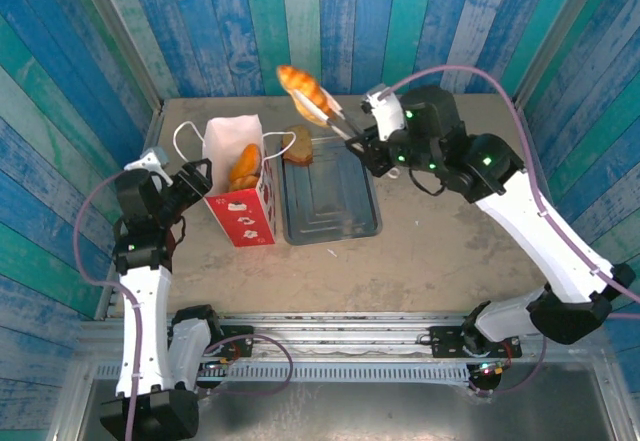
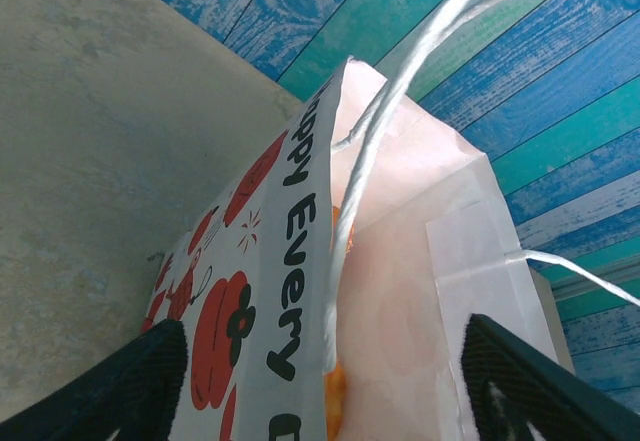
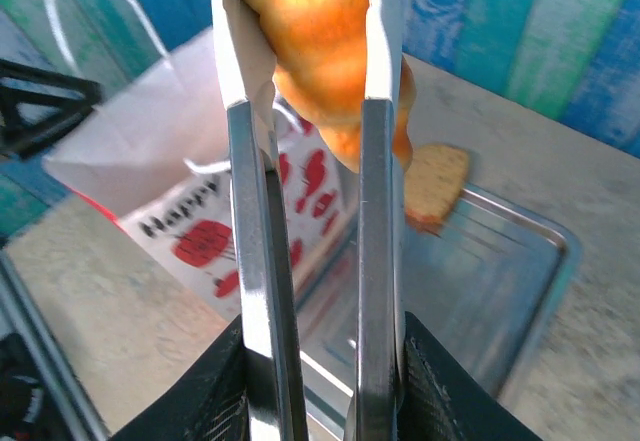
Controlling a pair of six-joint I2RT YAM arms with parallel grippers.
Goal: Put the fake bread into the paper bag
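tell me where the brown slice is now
In the top view the brown slice lies at the far left corner of the tray, beside the paper bag.

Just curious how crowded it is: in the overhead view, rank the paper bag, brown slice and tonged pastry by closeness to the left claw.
1. Paper bag, right beside the left gripper.
2. Brown slice, just past the bag on the tray.
3. Pastry in the tongs, toward the back wall.
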